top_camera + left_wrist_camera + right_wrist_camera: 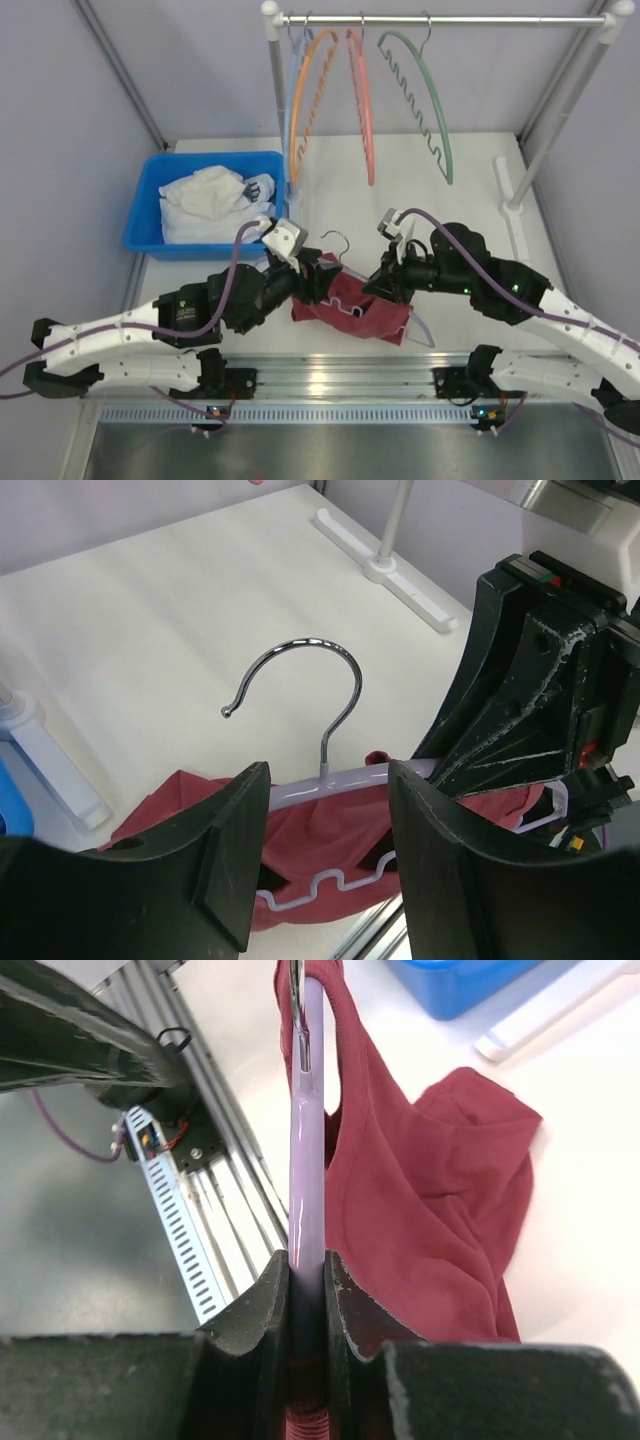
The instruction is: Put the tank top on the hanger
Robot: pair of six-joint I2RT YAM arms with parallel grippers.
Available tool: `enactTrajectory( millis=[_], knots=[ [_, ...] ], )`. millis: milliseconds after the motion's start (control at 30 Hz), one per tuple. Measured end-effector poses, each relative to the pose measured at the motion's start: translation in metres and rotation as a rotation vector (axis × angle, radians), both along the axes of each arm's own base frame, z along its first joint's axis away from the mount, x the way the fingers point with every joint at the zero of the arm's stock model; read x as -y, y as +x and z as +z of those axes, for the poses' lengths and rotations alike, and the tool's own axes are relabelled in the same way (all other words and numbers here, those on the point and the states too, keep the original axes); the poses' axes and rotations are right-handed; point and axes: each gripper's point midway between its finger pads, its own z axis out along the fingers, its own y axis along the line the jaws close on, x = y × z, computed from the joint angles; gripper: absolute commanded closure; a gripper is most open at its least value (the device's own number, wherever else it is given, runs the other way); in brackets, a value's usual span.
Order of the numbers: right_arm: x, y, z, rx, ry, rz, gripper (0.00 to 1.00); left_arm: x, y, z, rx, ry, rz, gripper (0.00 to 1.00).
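Near the front edge of the white table (470, 180), the soft maroon sleeveless tank top (420, 1190) drapes the thin pale lavender plastic hanger (307, 1140). My right gripper (307, 1270) pinches the hanger's arm; my left gripper (325, 780) stands spread astride its neck. I judge strap seating underway; next, regrip fabric precisely.

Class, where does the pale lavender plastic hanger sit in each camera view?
Top external: pale lavender plastic hanger low centre of frame.
Left wrist: hanger lower centre, bar running sideways.
Right wrist: hanger edge-on, running up the middle.
Shared landmark: dark red fabric tank top draped on it.
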Motion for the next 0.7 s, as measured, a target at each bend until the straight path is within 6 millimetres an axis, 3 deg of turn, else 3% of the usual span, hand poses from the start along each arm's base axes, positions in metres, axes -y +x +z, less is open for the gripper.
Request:
enactTrajectory(
  millis=[233, 700],
  knots=[
    [0.027, 0.008, -0.002, -0.008, -0.023, -0.155, 1.0, 0.001, -0.003, 0.008, 0.001, -0.021, -0.021, 0.43],
    [0.115, 0.03, -0.02, -0.071, -0.156, -0.649, 1.0, -0.007, -0.007, 0.035, 0.014, -0.085, -0.035, 0.44]
  ],
)
